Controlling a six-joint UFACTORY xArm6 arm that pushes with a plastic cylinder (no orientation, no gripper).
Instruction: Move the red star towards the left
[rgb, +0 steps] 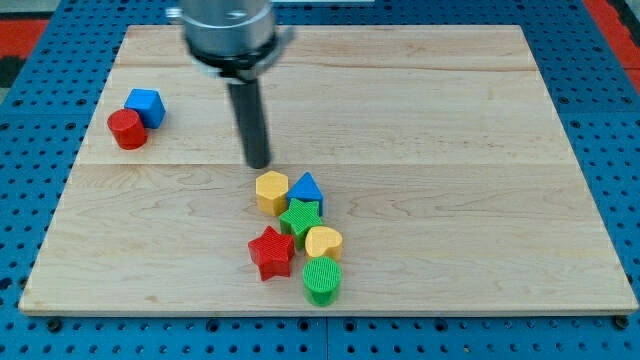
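Note:
The red star (271, 252) lies on the wooden board (450, 150) in the lower middle, at the left edge of a cluster of blocks. It touches the green star (300, 217) at its upper right and sits close to the yellow heart (323, 241). My tip (258, 164) is at the end of the dark rod, beyond the cluster, just beyond and left of the yellow hexagon (271, 191). The tip is well beyond the red star and apart from it.
A blue triangle (306, 188) sits right of the yellow hexagon. A green cylinder (322, 280) stands at the cluster's bottom. A red cylinder (127, 129) and a blue block (146, 105) sit together at the upper left of the board.

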